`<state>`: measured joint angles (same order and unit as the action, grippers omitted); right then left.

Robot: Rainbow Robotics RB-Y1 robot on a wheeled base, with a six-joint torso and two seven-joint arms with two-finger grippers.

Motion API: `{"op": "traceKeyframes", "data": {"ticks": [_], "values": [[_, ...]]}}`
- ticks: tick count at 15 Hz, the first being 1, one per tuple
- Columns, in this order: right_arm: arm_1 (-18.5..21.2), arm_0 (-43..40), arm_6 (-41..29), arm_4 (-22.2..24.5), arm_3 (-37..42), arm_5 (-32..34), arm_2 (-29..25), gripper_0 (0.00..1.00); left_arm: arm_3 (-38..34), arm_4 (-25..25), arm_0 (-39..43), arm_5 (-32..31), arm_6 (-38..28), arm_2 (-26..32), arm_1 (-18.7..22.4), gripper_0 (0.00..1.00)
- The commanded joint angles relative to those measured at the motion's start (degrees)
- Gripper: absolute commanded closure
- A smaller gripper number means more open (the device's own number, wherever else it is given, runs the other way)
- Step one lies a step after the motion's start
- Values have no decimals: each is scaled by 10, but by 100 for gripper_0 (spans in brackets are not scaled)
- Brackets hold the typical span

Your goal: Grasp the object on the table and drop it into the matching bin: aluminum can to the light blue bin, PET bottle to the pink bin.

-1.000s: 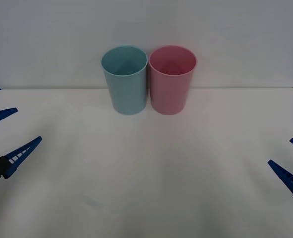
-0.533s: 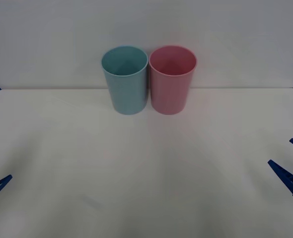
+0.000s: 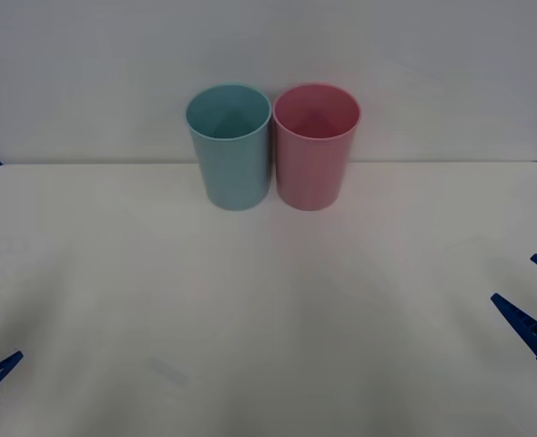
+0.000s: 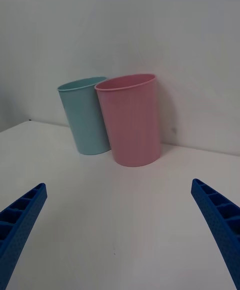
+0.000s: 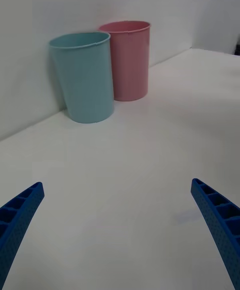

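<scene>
Light blue bin (image 3: 229, 146) stands far beyond both parted jaws.

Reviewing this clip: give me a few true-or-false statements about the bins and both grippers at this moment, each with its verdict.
1. The light blue bin stands to the left of the pink bin in the front view. True.
2. The pink bin lies tipped over. False: both bins stand upright on the table.
3. The right gripper is open. True.
4. The left gripper is shut on a bin. False: its jaws are open and hold nothing.
</scene>
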<state>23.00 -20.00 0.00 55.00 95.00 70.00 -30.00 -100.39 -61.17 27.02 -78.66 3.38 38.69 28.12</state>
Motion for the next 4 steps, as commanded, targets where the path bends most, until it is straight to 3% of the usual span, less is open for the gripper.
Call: {"op": "traceKeyframes", "data": {"ticks": [1,4], "values": [[0,0,0,0,0,0,0,0,0,1,3,0,-4,-10,0,0],[0,0,0,0,0,0,0,0,0,1,3,0,-4,-10,0,0]]}}
